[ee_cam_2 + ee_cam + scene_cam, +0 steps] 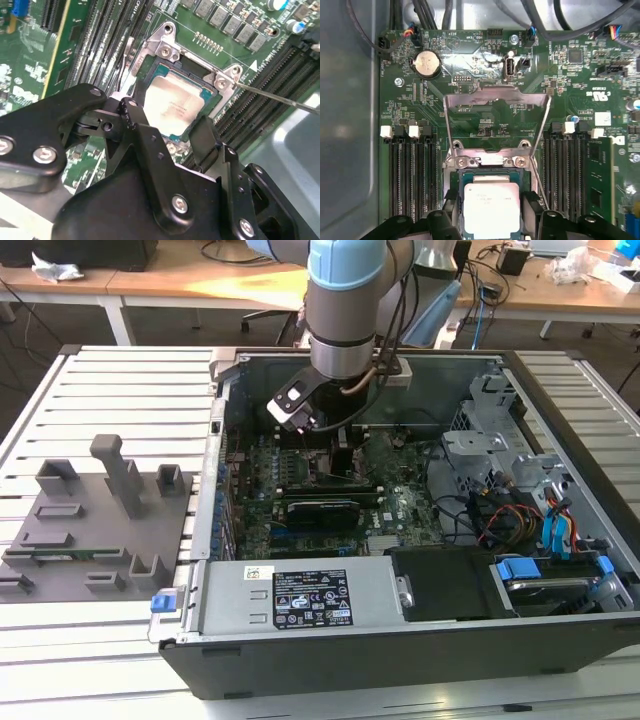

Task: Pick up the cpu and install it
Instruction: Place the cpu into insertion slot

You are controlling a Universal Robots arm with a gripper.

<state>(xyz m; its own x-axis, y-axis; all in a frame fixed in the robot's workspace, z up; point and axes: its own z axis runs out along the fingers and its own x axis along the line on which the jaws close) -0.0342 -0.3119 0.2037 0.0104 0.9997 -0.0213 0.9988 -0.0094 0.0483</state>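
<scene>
In the second wrist view the pincer (168, 121) straddles the cpu (172, 102), spread to about its width; whether it clamps the chip or merely flanks it I cannot tell. The cpu lies flat in the socket (470, 161), plate (495, 107) raised, on the motherboard (560, 80) inside the open case (400, 665) at the exterior view's centre. I judge the chip light, stiff, smooth-topped and delicate, best held by two opposite edges and kept level.

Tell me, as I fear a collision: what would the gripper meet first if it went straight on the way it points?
Most likely the cpu, which lies in the open socket straight ahead of the gripper; the gap between them is unclear.
</scene>
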